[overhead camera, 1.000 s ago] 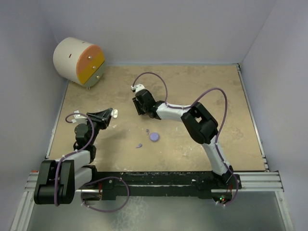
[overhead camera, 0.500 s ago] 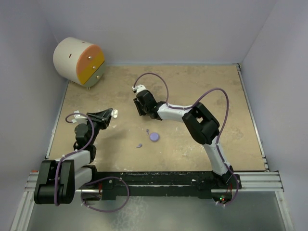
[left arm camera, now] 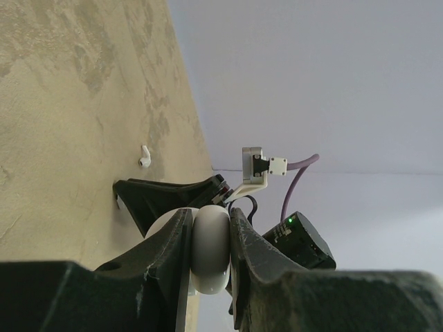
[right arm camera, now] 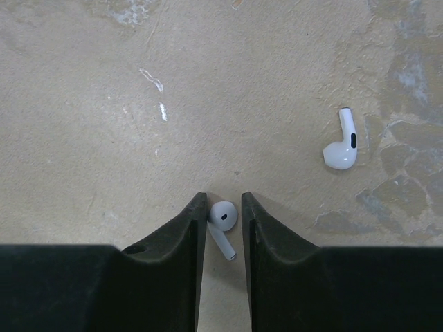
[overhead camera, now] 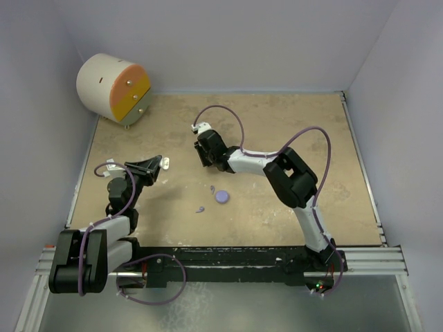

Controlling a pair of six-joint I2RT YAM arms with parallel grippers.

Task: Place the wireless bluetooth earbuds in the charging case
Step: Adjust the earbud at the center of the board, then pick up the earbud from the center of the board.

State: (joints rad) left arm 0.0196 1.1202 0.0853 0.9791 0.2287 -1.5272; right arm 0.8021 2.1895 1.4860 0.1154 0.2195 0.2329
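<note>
- No writing is legible anywhere.
- Right gripper [right arm camera: 223,232], slightly parted, straddles a white earbud [right arm camera: 223,217] (second earbud [right arm camera: 342,142] up-right).
- Left gripper [left arm camera: 210,250] clamps a white charging case [left arm camera: 210,249], arm folded low.

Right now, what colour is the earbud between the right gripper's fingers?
White, with a small dark spot on its head; the earbud shows best in the right wrist view.

Tan tabletop [overhead camera: 291,124], pale lilac walls [overhead camera: 242,41]
</note>
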